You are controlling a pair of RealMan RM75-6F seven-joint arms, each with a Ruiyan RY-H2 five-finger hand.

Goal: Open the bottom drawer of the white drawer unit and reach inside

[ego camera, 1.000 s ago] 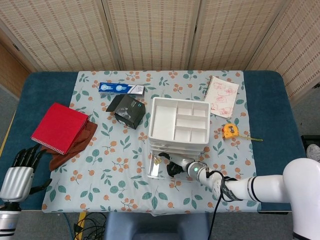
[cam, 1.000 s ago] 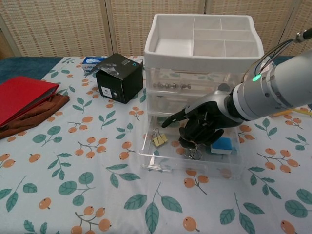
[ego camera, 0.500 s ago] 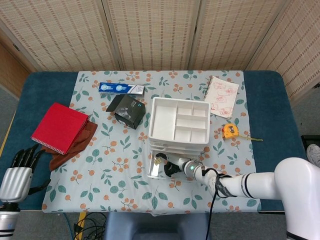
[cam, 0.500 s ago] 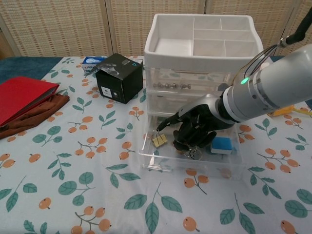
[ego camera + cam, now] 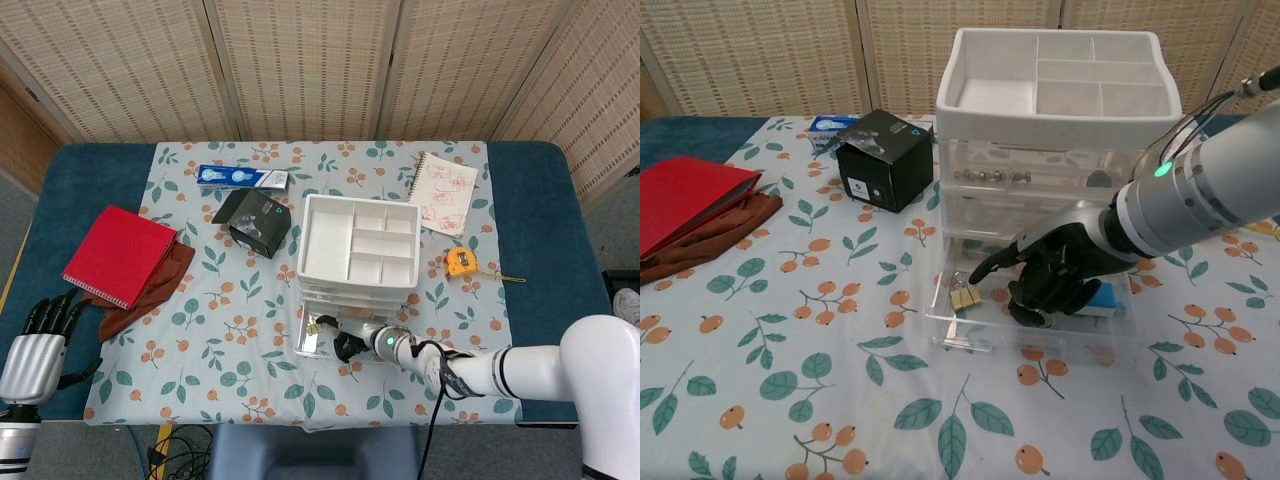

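On the table (image 5: 540,190), the right hand (image 5: 1055,275) sits inside the open bottom drawer (image 5: 1030,335), fingers (image 5: 990,265) curled, hold unclear; left hand (image 5: 35,345) hangs open.

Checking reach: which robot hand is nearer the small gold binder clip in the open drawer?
Right. The right robot hand is inside the clear bottom drawer beside the gold binder clip; the left robot hand is over the table's near-left corner.

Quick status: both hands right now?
Left hand: open, holding nothing, over the table's near-left corner.
Right hand: inside the open bottom drawer, fingers curled; cannot tell if it holds anything.
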